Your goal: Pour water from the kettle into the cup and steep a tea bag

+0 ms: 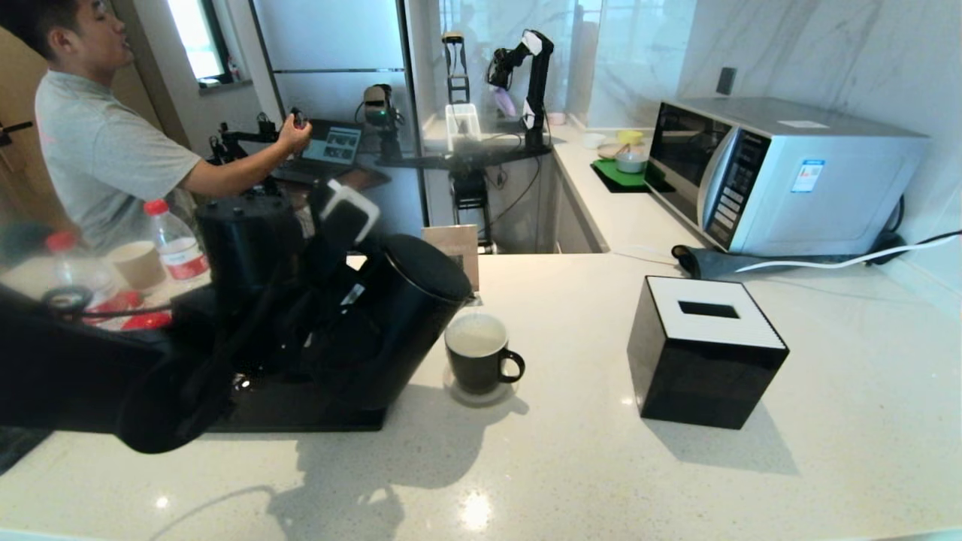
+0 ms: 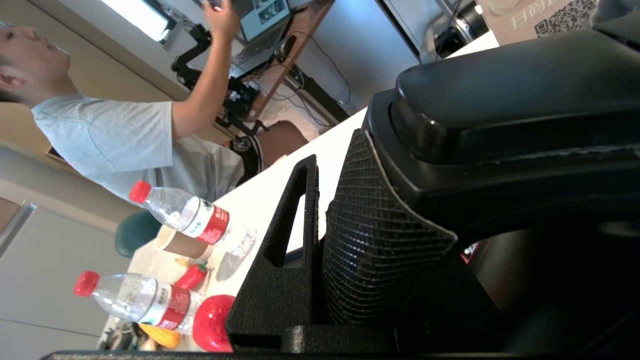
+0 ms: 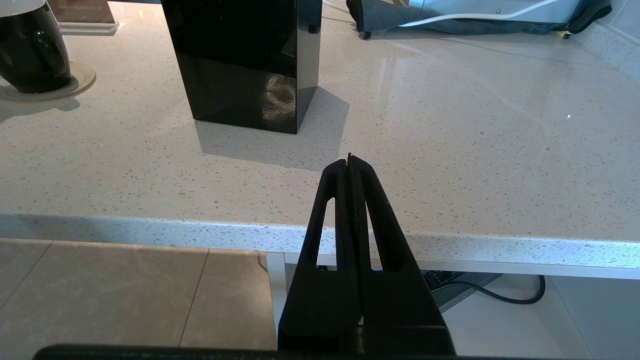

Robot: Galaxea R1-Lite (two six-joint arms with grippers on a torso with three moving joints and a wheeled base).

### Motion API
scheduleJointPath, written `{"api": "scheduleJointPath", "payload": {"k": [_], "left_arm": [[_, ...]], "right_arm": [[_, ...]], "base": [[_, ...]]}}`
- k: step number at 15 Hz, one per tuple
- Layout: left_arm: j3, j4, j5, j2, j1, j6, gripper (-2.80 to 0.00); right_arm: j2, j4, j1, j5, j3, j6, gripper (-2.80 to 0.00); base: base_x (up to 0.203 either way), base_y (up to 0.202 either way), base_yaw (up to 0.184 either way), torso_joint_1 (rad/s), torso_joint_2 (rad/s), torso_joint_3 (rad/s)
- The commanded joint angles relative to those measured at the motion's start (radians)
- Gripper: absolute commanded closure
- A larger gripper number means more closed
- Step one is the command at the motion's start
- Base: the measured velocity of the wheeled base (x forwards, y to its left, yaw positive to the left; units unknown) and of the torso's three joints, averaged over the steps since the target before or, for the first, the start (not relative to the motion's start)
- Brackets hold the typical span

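- The large matte black kettle is tilting toward the small black mug with a white inside, left of centre in the head view, its lid edge just above the mug's rim.
- Pale water is sitting in the mug — the mug is resting on a round coaster.
- The left gripper is clamping the kettle's handle.
- The right gripper, fingers pressed together, is hanging at the pale speckled counter's near edge.
- A glossy black tissue box is standing right of the mug.

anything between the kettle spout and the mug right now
Nothing visible. The kettle, held by the left gripper, is tilted with its top edge right beside the mug, which already holds water. The tissue box stands well off to the right.
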Motion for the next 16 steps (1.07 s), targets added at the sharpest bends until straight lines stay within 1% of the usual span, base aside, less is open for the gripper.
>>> {"api": "scheduleJointPath", "payload": {"k": [1, 4, 6, 7, 9, 12, 16], "left_arm": [[0.033, -0.043, 0.004, -0.008, -0.003, -0.008, 0.0], [0.079, -0.141, 0.006, -0.011, -0.009, -0.041, 0.0], [0.124, -0.213, 0.01, -0.03, -0.008, -0.05, 0.0], [0.139, -0.229, 0.011, -0.047, -0.007, -0.053, 0.0], [0.158, -0.235, 0.013, -0.09, -0.003, -0.078, 0.0], [0.183, -0.235, 0.037, -0.161, -0.001, -0.103, 0.0], [0.233, -0.231, 0.06, -0.287, 0.013, -0.109, 0.0]], "right_arm": [[0.001, 0.0, 0.0, 0.002, 0.0, 0.0, 0.0], [0.001, 0.0, 0.001, 0.0, 0.0, 0.0, 0.0], [0.001, 0.0, 0.001, 0.0, 0.0, 0.0, 0.0], [0.001, 0.0, 0.001, 0.001, 0.0, 0.0, 0.0], [0.001, 0.0, 0.0, 0.0, 0.0, 0.0, 0.0], [0.001, 0.0, 0.0, 0.0, 0.0, 0.0, 0.0], [0.001, 0.0, 0.001, 0.0, 0.0, 0.0, 0.0]], "base": [[0.0, 0.0, 0.0, 0.0, 0.0, 0.0], [0.0, 0.0, 0.0, 0.0, 0.0, 0.0], [0.0, 0.0, 0.0, 0.0, 0.0, 0.0], [0.0, 0.0, 0.0, 0.0, 0.0, 0.0], [0.0, 0.0, 0.0, 0.0, 0.0, 0.0], [0.0, 0.0, 0.0, 0.0, 0.0, 0.0], [0.0, 0.0, 0.0, 0.0, 0.0, 0.0]]}}
